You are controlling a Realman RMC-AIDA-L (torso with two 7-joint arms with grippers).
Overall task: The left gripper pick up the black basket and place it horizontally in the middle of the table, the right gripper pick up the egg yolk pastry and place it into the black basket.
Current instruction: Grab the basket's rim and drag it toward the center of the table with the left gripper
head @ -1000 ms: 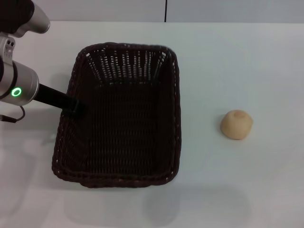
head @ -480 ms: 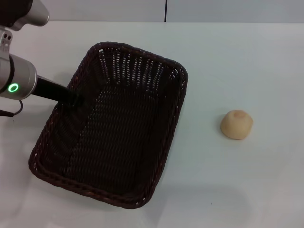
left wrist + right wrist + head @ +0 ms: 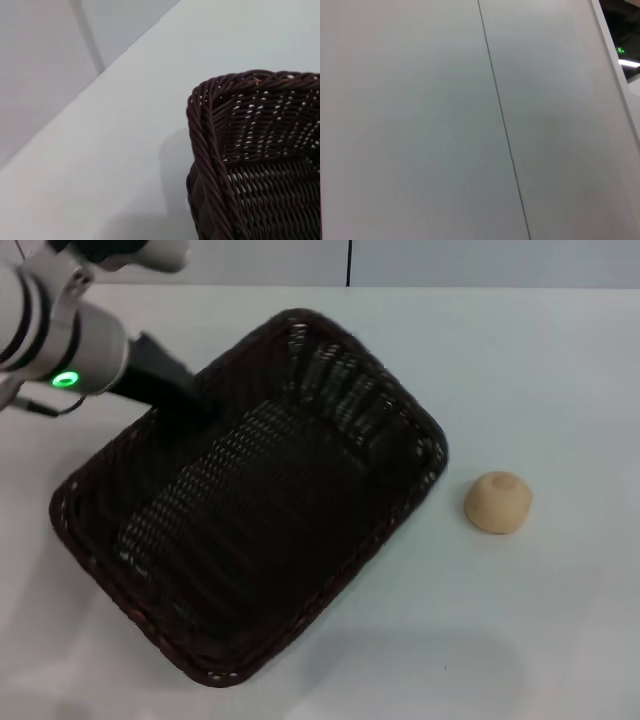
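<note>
No writing, brand or label shows anywhere here, not on the wicker, not on the arm, not on the white surface (image 3: 560, 370). The black basket (image 3: 250, 500) sits at a slant across the left and middle of that surface, one corner pointing toward the far edge and the opposite corner close to the near edge. The left pincer (image 3: 185, 398) reaches in from the far left, its black end lying over the basket's far-left rim, with a green ring glowing on the grey arm behind it; it seems to have the rim in its hold, though the woven wall hides the fingers and I cannot tell how wide they stand. From the left wrist camera only one braided corner of the basket (image 3: 250, 165) shows, with bare white beside it. The egg yolk pastry (image 3: 498, 502) rests alone to the right, just beyond the basket's right-hand corner, not touching it. Open white lies all around the pastry and along the far side. The right pincer is nowhere in sight; its camera faces only pale panels.
</note>
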